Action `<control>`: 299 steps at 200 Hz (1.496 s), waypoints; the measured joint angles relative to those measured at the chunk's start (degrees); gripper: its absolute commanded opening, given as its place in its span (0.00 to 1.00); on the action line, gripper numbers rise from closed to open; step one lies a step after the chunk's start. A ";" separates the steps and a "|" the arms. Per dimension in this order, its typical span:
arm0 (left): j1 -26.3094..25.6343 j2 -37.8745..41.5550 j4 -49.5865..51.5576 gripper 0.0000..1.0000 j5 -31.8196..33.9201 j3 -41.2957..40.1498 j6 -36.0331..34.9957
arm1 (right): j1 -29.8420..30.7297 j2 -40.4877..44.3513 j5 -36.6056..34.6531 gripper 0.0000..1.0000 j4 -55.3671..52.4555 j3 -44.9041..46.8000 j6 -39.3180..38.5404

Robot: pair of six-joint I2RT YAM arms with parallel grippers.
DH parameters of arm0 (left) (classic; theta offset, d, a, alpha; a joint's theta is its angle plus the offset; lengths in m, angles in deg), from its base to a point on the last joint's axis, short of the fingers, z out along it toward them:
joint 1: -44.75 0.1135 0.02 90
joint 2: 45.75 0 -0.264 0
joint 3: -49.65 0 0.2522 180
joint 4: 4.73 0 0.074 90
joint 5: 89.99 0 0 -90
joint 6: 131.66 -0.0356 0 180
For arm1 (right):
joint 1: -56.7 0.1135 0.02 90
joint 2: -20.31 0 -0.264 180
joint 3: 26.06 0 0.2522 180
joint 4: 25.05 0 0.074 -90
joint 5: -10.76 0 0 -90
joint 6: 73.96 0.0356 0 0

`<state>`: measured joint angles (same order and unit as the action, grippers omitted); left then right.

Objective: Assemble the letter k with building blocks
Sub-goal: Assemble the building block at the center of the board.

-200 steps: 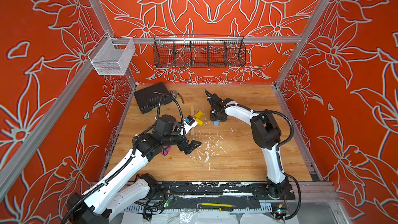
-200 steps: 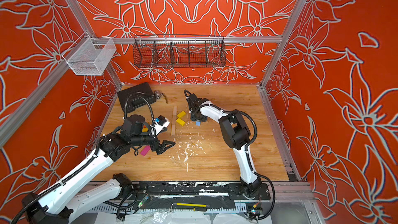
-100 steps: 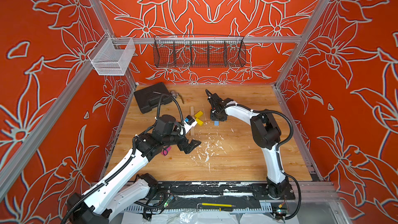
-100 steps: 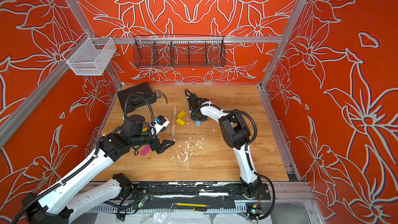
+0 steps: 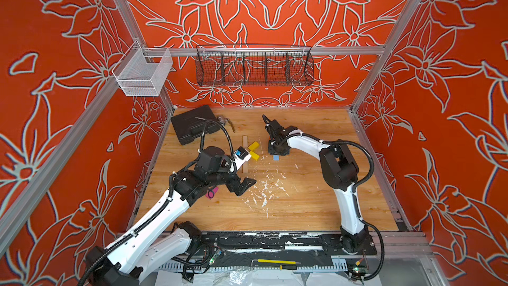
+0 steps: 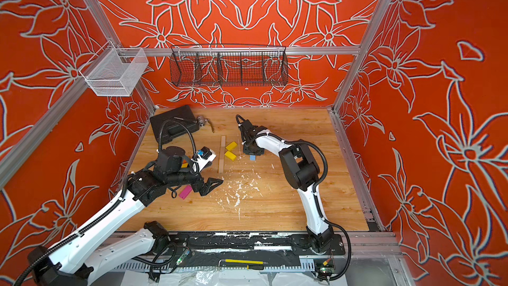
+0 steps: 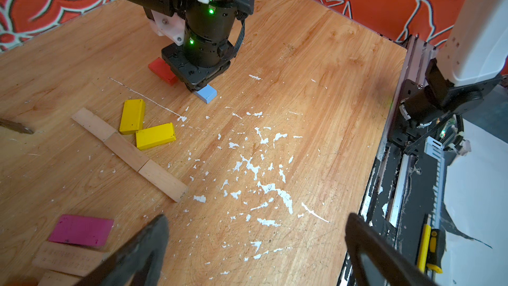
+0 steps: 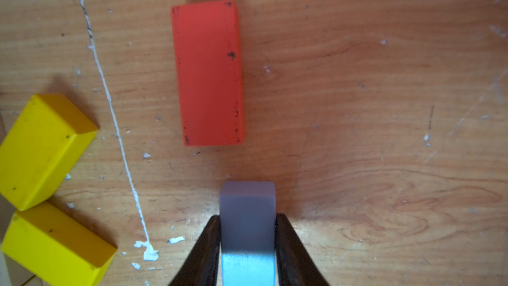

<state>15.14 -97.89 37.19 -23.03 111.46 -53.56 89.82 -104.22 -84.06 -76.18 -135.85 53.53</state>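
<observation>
The right gripper [image 8: 247, 225] is found pressed onto the blue block [image 8: 247, 196], one jaw against each long side. Against the earlier top views the arm's position is practically unchanged, so no change is recorded. The block lies inward of the surface's [image 5: 302, 202] far edge, near the middle of its width, just beside the red block [image 8: 209, 72]. Whether it has left the surface cannot be told from the wrist view; it appears to rest there.

The stem of the letter is laid as a line of pale wooden bars [image 7: 127, 152], with two yellow blocks [image 7: 143, 126] angled against it. The grip is judged to prepare the blue block for lengthening one slanted arm.

The left gripper [image 7: 257, 217] is held spread wide and empty above the surface toward the left edge, near the magenta block [image 7: 81, 231]. No shift from the earlier views is noted there, nor among the blocks.
</observation>
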 measured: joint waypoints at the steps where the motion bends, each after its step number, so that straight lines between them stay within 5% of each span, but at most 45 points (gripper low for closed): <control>1: 0.00 0.00 -0.02 0.97 0.00 0.00 0.00 | 0.00 0.00 0.00 0.31 0.00 0.00 0.00; 299: 0.87 0.00 -0.02 0.97 1.25 0.00 0.39 | 0.35 -4.72 -0.63 0.32 -1.55 -7.61 -2.54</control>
<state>16.01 -97.89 37.17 -21.79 111.46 -53.17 90.17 -108.94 -84.69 -77.73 -143.46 51.00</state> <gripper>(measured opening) 0.975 0.321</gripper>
